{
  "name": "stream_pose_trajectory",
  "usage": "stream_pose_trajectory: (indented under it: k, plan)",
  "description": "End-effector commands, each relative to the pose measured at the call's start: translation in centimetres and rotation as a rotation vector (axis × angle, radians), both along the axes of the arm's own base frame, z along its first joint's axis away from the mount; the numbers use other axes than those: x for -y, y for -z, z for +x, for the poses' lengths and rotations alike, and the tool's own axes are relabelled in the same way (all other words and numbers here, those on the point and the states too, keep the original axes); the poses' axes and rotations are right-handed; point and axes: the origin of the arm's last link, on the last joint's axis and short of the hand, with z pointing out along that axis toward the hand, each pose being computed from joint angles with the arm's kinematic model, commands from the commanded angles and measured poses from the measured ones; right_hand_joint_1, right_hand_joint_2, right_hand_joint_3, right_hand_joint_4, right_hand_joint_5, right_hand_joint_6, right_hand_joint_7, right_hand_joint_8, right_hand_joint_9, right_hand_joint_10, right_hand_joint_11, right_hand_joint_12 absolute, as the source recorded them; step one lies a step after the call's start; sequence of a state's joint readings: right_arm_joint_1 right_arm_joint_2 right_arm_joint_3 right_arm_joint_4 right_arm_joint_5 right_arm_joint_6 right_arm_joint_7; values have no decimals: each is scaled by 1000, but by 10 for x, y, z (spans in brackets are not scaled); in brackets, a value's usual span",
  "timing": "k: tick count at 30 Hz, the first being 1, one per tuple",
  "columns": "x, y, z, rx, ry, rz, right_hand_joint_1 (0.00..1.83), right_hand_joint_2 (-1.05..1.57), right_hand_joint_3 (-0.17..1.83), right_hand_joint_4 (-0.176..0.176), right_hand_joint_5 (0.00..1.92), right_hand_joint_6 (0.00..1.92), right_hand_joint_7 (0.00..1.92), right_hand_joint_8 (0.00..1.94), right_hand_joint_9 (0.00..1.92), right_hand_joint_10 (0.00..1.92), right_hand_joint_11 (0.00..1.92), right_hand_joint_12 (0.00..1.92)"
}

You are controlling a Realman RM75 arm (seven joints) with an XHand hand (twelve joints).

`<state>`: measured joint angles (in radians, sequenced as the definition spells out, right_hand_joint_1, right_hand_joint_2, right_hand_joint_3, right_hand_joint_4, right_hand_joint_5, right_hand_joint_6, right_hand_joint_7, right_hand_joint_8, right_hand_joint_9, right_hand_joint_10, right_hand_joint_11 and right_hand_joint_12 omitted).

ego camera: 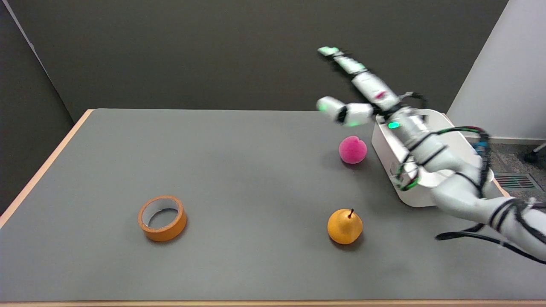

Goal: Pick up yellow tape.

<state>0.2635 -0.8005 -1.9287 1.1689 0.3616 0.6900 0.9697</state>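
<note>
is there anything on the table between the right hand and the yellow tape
Nothing visible does. The right hand is raised near the pink ball, and bare table lies between there and the yellow tape. The pear sits nearer, off that line.
</note>
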Motion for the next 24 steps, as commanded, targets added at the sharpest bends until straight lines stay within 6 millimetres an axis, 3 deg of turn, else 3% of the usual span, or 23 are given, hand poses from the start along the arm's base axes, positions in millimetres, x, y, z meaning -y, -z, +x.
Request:
stream_pose_trajectory:
  k: [1,8,13,18,24]
  plan:
    - [-4,248,11,-301,-60,380,348,508,959,76,-1,78,-1,-1,-1,165,-1,700]
    - [-11,305,-16,-325,18,449,420,509,952,65,-1,42,-1,-1,-1,138,-1,681]
    - [-15,337,-14,-422,9,493,407,503,933,64,-1,9,-1,0,0,128,-1,710]
    - [-21,365,-10,-485,1,537,413,486,910,65,-1,-1,-1,-1,-1,139,-1,748]
    - [-25,384,-38,-549,29,565,523,519,935,57,-1,6,-1,-1,-1,106,-1,704]
